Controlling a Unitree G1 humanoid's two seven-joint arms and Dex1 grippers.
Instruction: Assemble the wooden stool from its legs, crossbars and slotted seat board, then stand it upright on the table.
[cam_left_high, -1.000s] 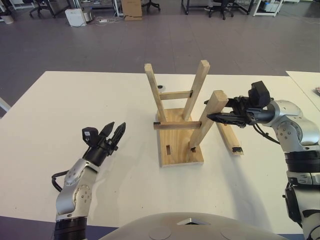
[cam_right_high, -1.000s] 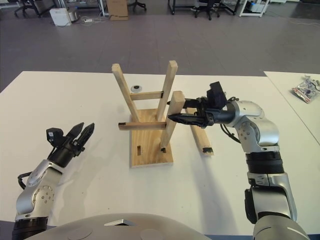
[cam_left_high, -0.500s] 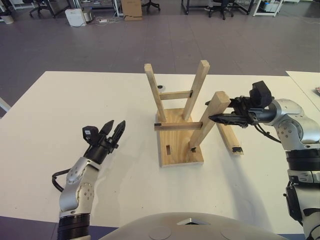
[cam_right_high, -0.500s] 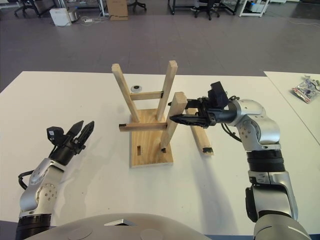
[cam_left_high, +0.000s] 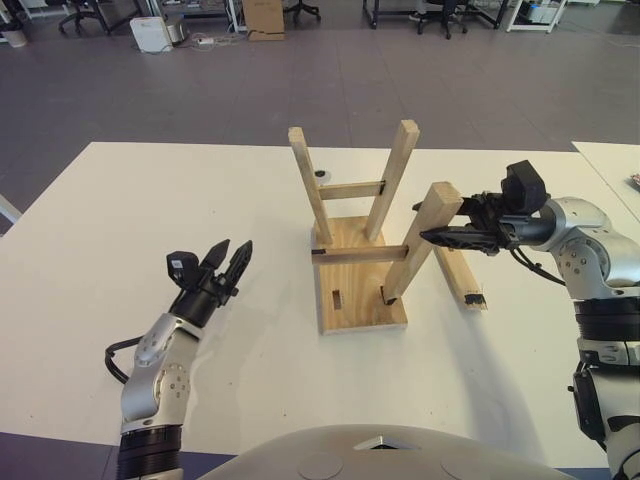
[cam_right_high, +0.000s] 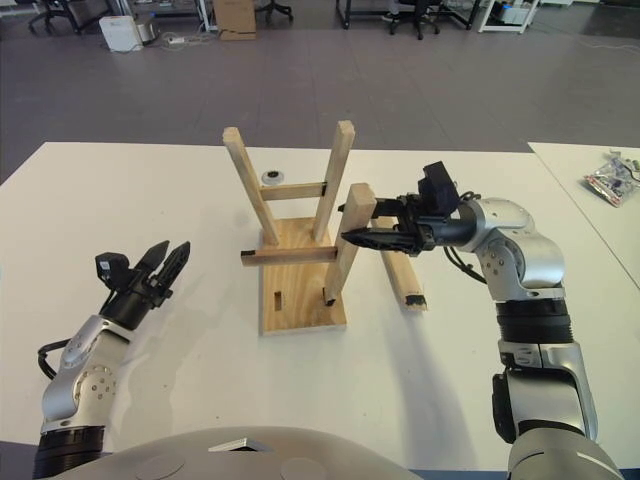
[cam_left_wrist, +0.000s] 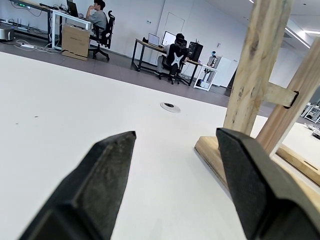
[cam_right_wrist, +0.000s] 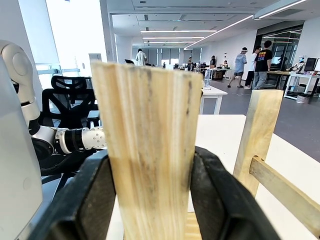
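The slotted seat board (cam_left_high: 352, 300) lies flat mid-table with three wooden legs sticking up from it. Two far legs (cam_left_high: 308, 183) (cam_left_high: 392, 178) are joined by a short crossbar (cam_left_high: 351, 189). A longer crossbar (cam_left_high: 357, 254) runs from a free left end to the near right leg (cam_left_high: 415, 246), which leans. My right gripper (cam_left_high: 432, 236) is shut on that leaning leg near its top; the right wrist view has the leg (cam_right_wrist: 145, 150) clamped between both pads. A loose leg (cam_left_high: 459, 276) lies on the table right of the board. My left gripper (cam_left_high: 229, 262) hovers open, left of the board.
A small round grommet (cam_right_high: 272, 178) sits in the table behind the stool. The white table (cam_left_high: 120, 230) has free room to the left and in front. A second table edge (cam_right_high: 600, 190) with a small packet is at the far right.
The right gripper has shifted slightly right with the leaning leg. The left arm has barely drifted.
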